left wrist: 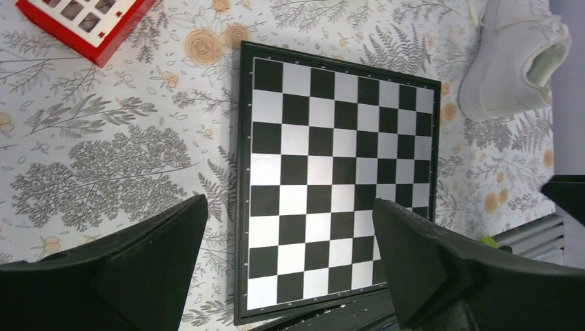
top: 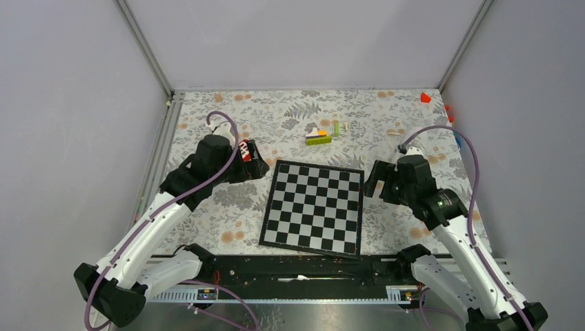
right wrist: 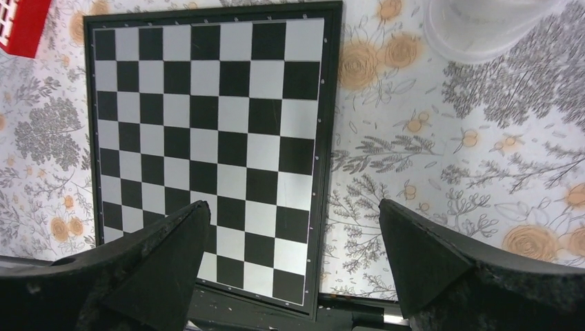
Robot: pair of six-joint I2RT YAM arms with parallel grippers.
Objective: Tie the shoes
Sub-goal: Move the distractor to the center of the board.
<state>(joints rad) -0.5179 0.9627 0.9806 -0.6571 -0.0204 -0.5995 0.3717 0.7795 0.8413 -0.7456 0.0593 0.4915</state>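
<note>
We saw plain grey walls [top: 62,103] closing in on three sides, joined at the back corners by slanting metal struts [top: 145,47], around a table [top: 160,146] under evenly lit pale cloth [top: 276,114] printed with grey ferns and orange flowers.

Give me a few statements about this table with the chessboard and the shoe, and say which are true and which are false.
1. The left fingers and the right fingers stand open and hold nothing. True.
2. The white sneaker stands on the chessboard. False: it lies on the flowered cloth, beside the board.
3. Chess pieces stand on the board. False: its squares are bare.
4. A red box lies on the cloth, off the board. True.
</note>
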